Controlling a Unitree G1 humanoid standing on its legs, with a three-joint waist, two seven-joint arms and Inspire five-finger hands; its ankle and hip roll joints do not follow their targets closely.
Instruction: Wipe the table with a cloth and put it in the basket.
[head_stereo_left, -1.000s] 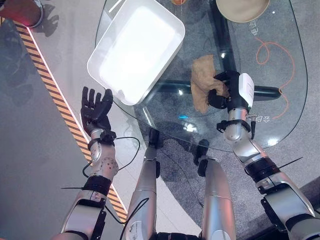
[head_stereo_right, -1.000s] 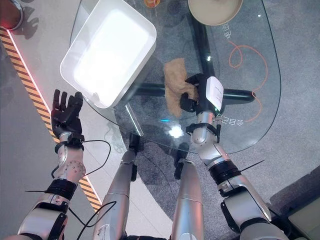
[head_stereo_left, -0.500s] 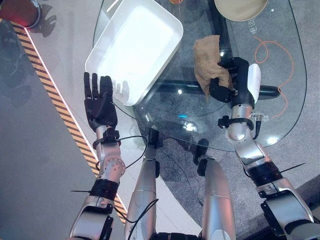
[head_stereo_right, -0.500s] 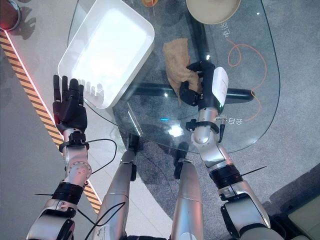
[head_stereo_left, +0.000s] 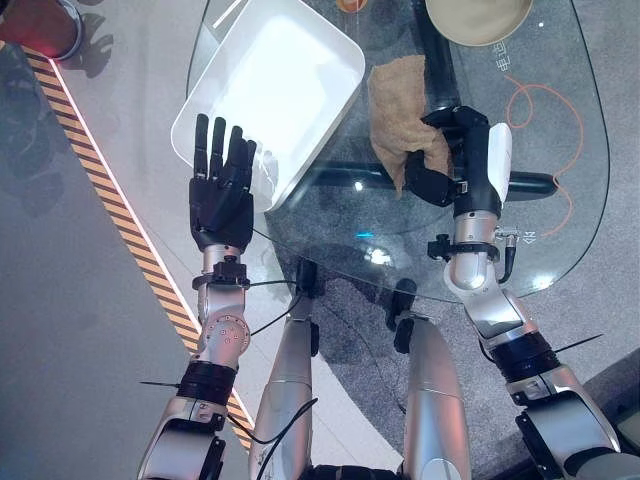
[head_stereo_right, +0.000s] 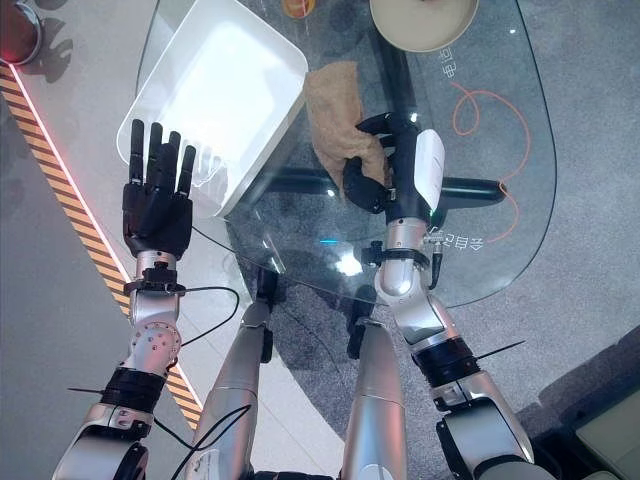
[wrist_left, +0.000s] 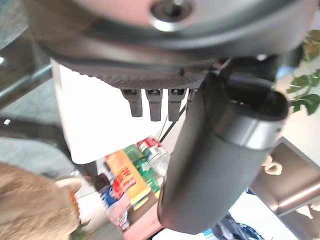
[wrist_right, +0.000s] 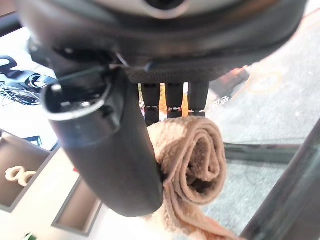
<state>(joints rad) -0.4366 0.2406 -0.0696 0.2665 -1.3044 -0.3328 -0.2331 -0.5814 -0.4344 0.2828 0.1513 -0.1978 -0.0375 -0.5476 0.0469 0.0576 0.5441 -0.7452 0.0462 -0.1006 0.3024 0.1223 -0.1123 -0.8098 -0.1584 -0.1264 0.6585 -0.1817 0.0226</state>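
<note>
Above the glass table (head_stereo_left: 560, 230), right hand (head_stereo_left: 455, 160) has its fingers and thumb curled round the near end of the tan cloth (head_stereo_left: 395, 105); right wrist view shows the cloth bunched in a roll against the palm. Rest of cloth hangs above the glass toward 11 o'clock, just beside the white basket (head_stereo_left: 270, 95), which sits at 10 o'clock overhanging the table edge. Left hand (head_stereo_left: 222, 190) is raised with straight, spread fingers, holding nothing, at the basket's near corner.

Step judged: lift and carry toward the basket under way, cloth not yet in basket. Next move likely calls for carrying the cloth on toward 10 o'clock over the basket rim.

Versus a second ago: cloth and right hand have moved farther up the table and closer to the basket; left hand has risen and come nearer the basket.

Beige bowl (head_stereo_left: 478, 18) sits at 1 o'clock.
</note>
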